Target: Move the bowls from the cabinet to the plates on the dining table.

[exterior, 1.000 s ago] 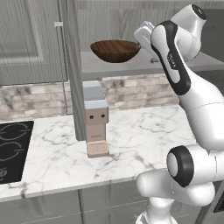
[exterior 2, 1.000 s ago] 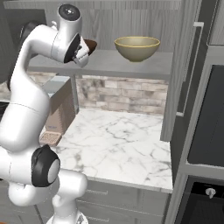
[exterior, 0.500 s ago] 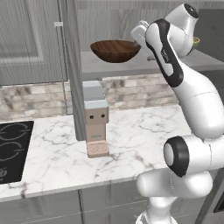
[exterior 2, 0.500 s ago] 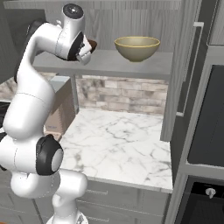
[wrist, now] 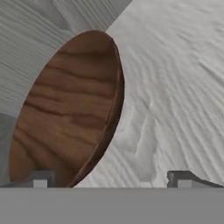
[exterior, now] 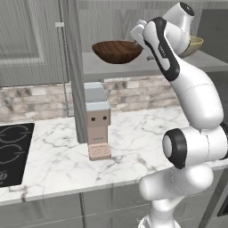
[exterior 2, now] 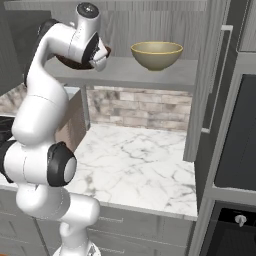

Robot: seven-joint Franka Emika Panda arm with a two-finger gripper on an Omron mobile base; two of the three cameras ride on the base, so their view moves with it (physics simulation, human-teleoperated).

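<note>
Two bowls: both are sitting on the cabinet (exterior: 147,67) shelf, above the counter.
Brown bowl (exterior: 117,51): it is resting toward the left end of the shelf, upright, with the arm's hand right beside it; in the hand view (wrist: 65,118) its wood-grain inside is filling the left half, with its rim crossing between the fingertips.
Yellow bowl (exterior 2: 156,54): it is standing further right on the same shelf, well apart from the brown one; from the left base view it is showing partly behind the arm (exterior: 193,43).
Gripper (wrist: 111,179): its jaws are standing wide, released, grasping nothing; one fingertip (wrist: 41,179) is sitting in front of the brown bowl and the other over the grey shelf board. Whether a finger is touching the bowl I cannot tell.
Arm (exterior 2: 42,110): it is reaching up from the base to shelf height, wrist bent toward the brown bowl.
Counter (exterior 2: 145,160): white marble is lying below the shelf, with a brick backsplash (exterior 2: 140,107) behind.
Coffee machine (exterior: 98,120): it is standing on the counter under the shelf's left end.
Hob (exterior: 11,153): it is lying flush in the counter at far left.
</note>
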